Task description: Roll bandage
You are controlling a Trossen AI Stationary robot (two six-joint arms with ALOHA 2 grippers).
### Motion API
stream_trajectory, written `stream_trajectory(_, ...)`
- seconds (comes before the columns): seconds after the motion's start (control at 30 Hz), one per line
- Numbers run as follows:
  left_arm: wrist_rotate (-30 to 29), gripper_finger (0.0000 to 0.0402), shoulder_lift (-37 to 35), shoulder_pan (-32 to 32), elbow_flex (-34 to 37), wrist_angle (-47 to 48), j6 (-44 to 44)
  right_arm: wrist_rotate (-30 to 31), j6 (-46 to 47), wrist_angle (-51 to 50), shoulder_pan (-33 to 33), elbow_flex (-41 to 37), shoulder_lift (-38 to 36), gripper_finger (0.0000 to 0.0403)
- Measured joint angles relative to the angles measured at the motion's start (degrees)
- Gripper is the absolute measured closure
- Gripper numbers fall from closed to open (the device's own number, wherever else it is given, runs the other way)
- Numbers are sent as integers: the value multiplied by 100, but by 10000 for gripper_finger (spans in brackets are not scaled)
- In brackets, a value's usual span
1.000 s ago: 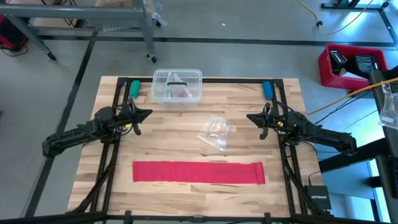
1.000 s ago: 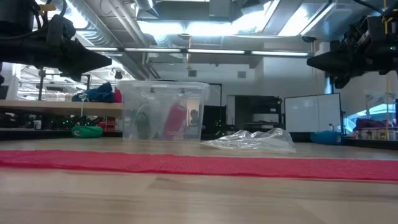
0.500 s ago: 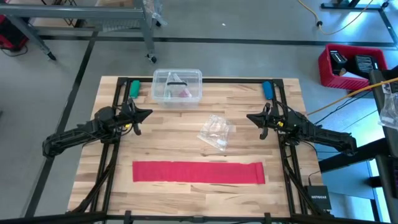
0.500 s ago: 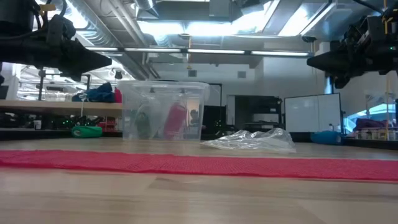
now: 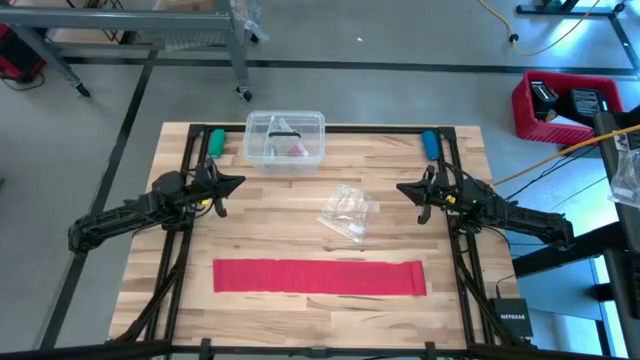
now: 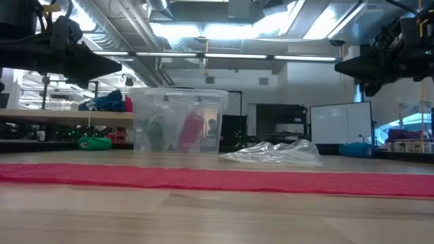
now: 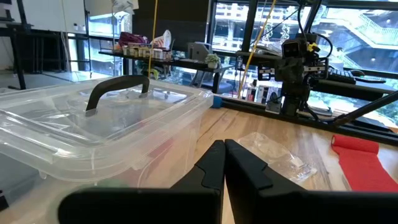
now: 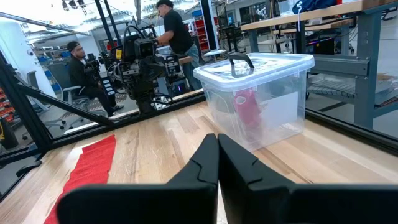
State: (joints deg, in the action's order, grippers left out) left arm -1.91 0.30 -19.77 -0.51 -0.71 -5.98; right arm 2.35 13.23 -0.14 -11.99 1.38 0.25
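nothing has changed over the last second: the bandage point(image 5: 320, 277) still lies flat and unrolled along the table's near edge, while the left gripper point(image 5: 236, 183) and right gripper point(image 5: 402, 188) hover well apart from it, jaws pressed together, so rolling has not begun.

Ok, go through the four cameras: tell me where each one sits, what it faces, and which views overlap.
High view: overhead, straight down on the table; both arms, left gripper, right gripper, bandage.
Low view: table-top height, across the flat bandage to the clear box and plastic wrapper; arms overhead.
Left wrist view: past shut fingers toward box and right arm.
Right wrist view: past shut fingers toward box, left arm, two people beyond.
All four views share the box and the bandage.
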Motion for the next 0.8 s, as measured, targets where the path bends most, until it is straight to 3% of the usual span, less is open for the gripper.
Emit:
stream_trajectory(0.6, -2, 398, 0, -2, 0, -2, -1, 0, 4, 41, -2, -1, -2, 397)
stream_trajectory(0.8, 0, 398, 0, -2, 0, 0, 185, -557, 884, 380, -2, -10, -1, 397)
